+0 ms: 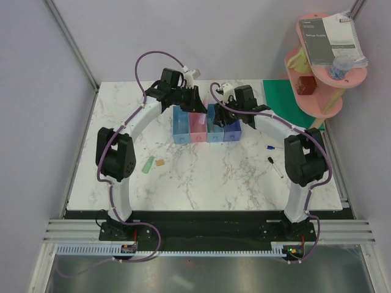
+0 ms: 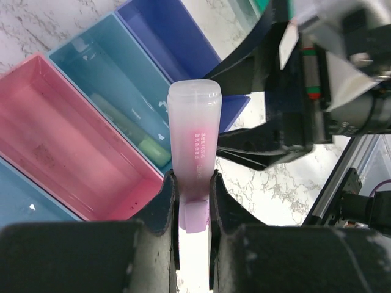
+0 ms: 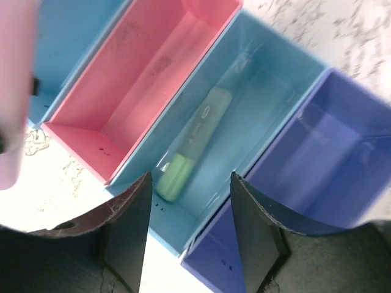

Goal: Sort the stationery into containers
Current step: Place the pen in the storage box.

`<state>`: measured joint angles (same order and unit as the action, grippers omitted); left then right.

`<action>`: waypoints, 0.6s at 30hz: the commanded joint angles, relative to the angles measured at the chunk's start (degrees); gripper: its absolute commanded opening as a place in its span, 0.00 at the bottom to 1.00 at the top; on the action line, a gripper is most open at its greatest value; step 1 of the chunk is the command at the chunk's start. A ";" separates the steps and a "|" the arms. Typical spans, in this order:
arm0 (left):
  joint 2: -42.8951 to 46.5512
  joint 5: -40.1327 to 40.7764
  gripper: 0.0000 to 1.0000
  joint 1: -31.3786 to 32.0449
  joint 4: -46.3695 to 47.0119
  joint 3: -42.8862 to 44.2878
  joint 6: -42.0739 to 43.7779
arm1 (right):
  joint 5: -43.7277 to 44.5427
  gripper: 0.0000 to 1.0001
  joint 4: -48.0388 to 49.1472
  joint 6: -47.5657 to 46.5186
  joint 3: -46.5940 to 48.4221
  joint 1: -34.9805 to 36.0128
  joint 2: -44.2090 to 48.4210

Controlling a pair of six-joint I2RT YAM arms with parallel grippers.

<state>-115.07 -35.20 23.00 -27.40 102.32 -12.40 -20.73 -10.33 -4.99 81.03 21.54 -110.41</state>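
Observation:
My left gripper [image 2: 193,183] is shut on a pink marker [image 2: 194,146] and holds it above the near end of the row of bins, over the pink bin [image 2: 61,140] and the light blue bin [image 2: 116,79] beside it. My right gripper [image 3: 190,189] is open and empty over the second light blue bin [image 3: 256,104], where a green marker [image 3: 192,141] lies. The dark blue bin [image 3: 330,165] is to its right. In the top view both grippers [image 1: 183,97] [image 1: 235,104] hover over the bins [image 1: 206,125]. A green marker [image 1: 148,163] and a tan block [image 1: 160,163] lie on the table at the left. Thin dark pens [image 1: 273,163] lie at the right.
A pink tiered shelf [image 1: 324,67] with a spiral booklet [image 1: 333,36] stands at the back right. A green mat [image 1: 284,97] lies beside it. The marble table's edge [image 1: 201,207] runs in front of the arm bases.

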 commanded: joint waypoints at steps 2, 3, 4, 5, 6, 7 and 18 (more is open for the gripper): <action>-0.86 -1.80 0.02 0.20 4.98 1.04 -3.15 | 2.89 0.61 -0.13 -2.56 2.46 -0.18 7.40; -1.38 -1.71 0.02 0.11 5.68 1.21 -3.50 | 3.41 0.61 -0.65 -2.83 2.46 -0.44 8.79; -1.82 -1.80 0.02 0.11 6.12 1.39 -4.11 | 4.63 0.61 -1.09 -2.91 2.90 -0.53 9.42; -2.26 -1.80 0.02 0.28 6.56 1.47 -4.47 | 5.69 0.61 -1.71 -3.44 3.25 -0.80 9.95; -2.79 -1.71 0.02 0.20 7.09 1.56 -4.82 | 6.92 0.61 -2.76 -3.62 3.69 -1.15 10.82; -4.19 -1.89 0.02 0.29 7.70 2.09 -5.78 | 9.98 0.61 -3.20 -3.88 4.04 -1.32 11.35; -14.83 -1.45 0.02 1.34 8.24 9.55 -9.83 | 18.62 0.68 -10.76 -17.75 -1.93 -6.76 19.97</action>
<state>-128.27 -36.40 23.51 -21.45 107.33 -19.53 -5.61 -16.43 -15.79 81.87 17.47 -93.93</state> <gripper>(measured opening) 0.179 0.678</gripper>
